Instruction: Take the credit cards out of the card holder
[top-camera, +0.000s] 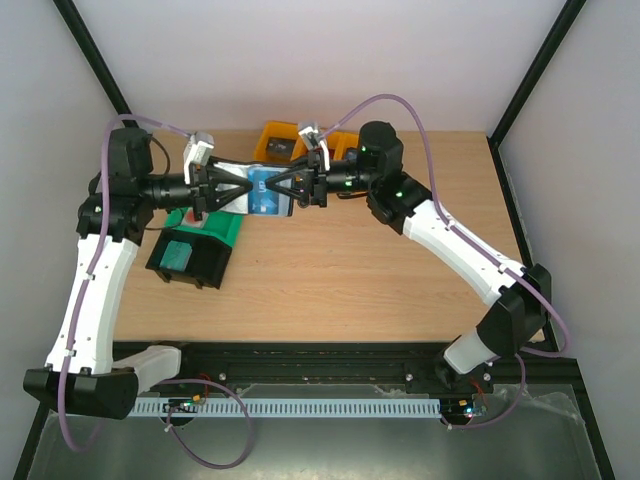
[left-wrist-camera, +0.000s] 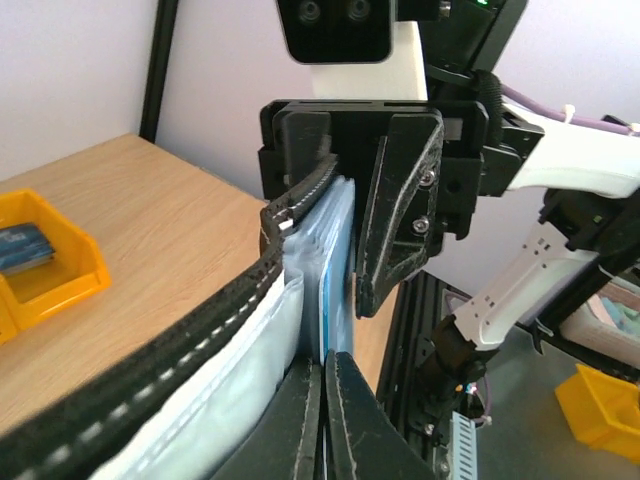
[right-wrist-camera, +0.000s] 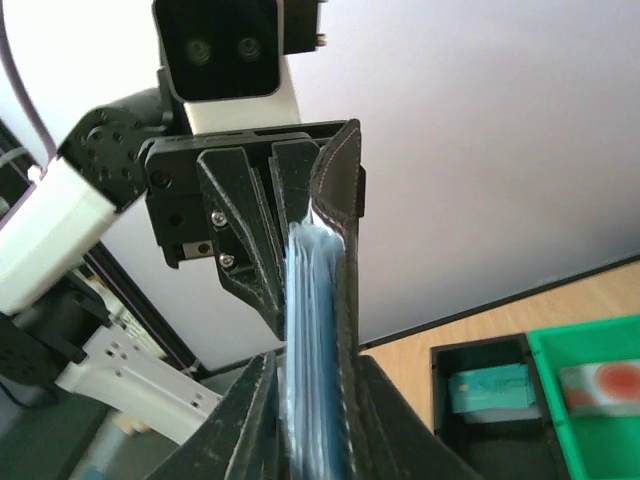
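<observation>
Stitched black card holder (left-wrist-camera: 235, 300) is pinched in left gripper (left-wrist-camera: 325, 375) and loose in right gripper (right-wrist-camera: 315, 370), glossy clear pockets (right-wrist-camera: 312, 290) fanned; a small teal box (right-wrist-camera: 487, 390) is kept in the black bin (right-wrist-camera: 490, 350).

The card holder (top-camera: 262, 200) is held clear of the table (top-camera: 380, 290), and both of its ends are taken up. One end is clamped by the left gripper (top-camera: 243, 189) and the other is loose between the right gripper's opening fingers, so only a short stretch is left uncovered between them. Behind the card holder, the way is blocked by yellow bins (top-camera: 277, 140). Below it, toward the left arm, a green bin (top-camera: 232, 235) and a black bin (top-camera: 190, 262) are set side by side. In front of the card holder, between the two arms, bare table is left open.
</observation>
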